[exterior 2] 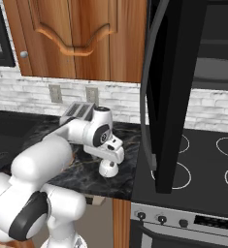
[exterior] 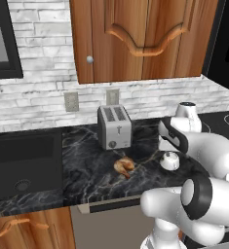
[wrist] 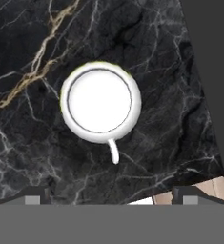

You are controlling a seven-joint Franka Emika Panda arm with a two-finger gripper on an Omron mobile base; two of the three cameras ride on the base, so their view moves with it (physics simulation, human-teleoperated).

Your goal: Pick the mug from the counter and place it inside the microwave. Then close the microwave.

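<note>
We hold the gripper [wrist: 106,200] directly above the mug [wrist: 100,101], which stands upright on the table [wrist: 32,143] near its front edge, just beside the stovetop [exterior 2: 207,164]. In the hand view the mug sits between and ahead of the two fingertips [wrist: 32,199], and its thin handle points back toward the gripper.

Risks from this position, as we judge them:
- The fingertips stand far apart, wider than the mug body. If we descend off centre, one finger can land on the rim and tip or push the mug.
- The handle lies roughly across the closing line. A grasp that catches it can twist the mug in the fingers.
- The mug is close to the table edge, so a sideways push could send it off.
- The microwave door [exterior 2: 166,92] hangs open close to the arm's right side, over the stovetop. A careless lift or swing could strike it.
- The pastry [exterior: 124,166] and toaster [exterior: 114,127] lie to the left, well apart from the mug, and pose little hazard.

Gripper state: wide open, holding nothing, touching neither mug nor table as far as we can tell.
</note>
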